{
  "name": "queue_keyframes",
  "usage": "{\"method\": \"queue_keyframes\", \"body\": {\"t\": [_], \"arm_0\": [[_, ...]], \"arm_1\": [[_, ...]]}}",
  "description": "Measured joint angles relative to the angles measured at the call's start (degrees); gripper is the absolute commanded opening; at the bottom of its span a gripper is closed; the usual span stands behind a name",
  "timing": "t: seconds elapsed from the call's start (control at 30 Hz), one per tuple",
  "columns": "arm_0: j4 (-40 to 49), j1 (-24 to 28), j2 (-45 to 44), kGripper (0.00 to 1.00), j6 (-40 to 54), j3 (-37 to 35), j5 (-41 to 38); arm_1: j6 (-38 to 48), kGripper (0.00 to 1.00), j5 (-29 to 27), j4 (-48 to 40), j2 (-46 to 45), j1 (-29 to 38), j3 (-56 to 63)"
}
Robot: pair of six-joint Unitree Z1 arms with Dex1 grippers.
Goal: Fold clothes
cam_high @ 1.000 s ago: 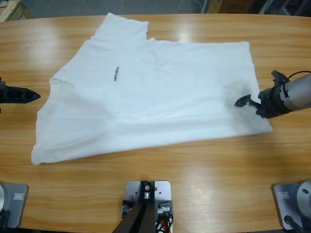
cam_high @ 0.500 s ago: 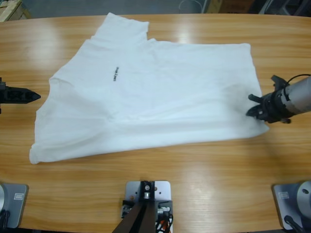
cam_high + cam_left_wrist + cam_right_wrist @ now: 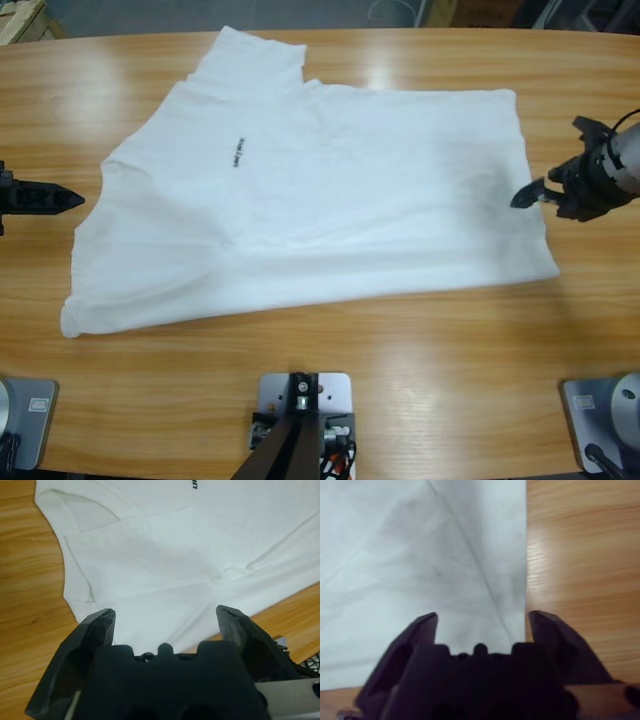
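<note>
One shirt [image 3: 320, 190]: white, lying flat on the table [image 3: 400, 350]
Writing: small dark mark [image 3: 235, 152], too tiny to read
Left gripper [image 3: 165, 622]: spread, holding nothing
Right gripper [image 3: 482, 622]: spread, holding nothing

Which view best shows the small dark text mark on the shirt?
The high view: the text mark sits whole on the T-shirt, clear of both arms. The left wrist view catches only a cut-off sliver of it at its top edge. The right wrist view shows plain white cloth and table, no mark.
</note>
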Motion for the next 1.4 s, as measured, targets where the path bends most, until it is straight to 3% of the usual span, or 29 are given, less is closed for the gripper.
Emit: {"method": "queue_keyframes", "body": {"t": [0.77, 0.8, 1.0, 1.03, 1.4], "arm_0": [[-0.1, 0.0, 0.0, 0.793, 0.0, 0.0, 0.0], [-0.1, 0.0, 0.0, 0.793, 0.0, 0.0, 0.0], [-0.1, 0.0, 0.0, 0.793, 0.0, 0.0, 0.0], [-0.1, 0.0, 0.0, 0.794, 0.0, 0.0, 0.0], [-0.5, 0.0, 0.0, 0.798, 0.2, 0.1, 0.0]], "arm_1": [[1.5, 0.859, 3.3, -6.4, 4.3, 2.1, 2.6], [1.6, 0.834, 3.3, -6.4, 4.3, 2.1, 2.7], [2.4, 0.076, 3.7, -6.5, 4.4, 2.7, 3.3], [2.5, 0.000, 3.8, -6.5, 4.4, 2.7, 3.4], [2.9, 0.000, 4.1, -6.6, 4.3, 2.8, 4.1]]}}
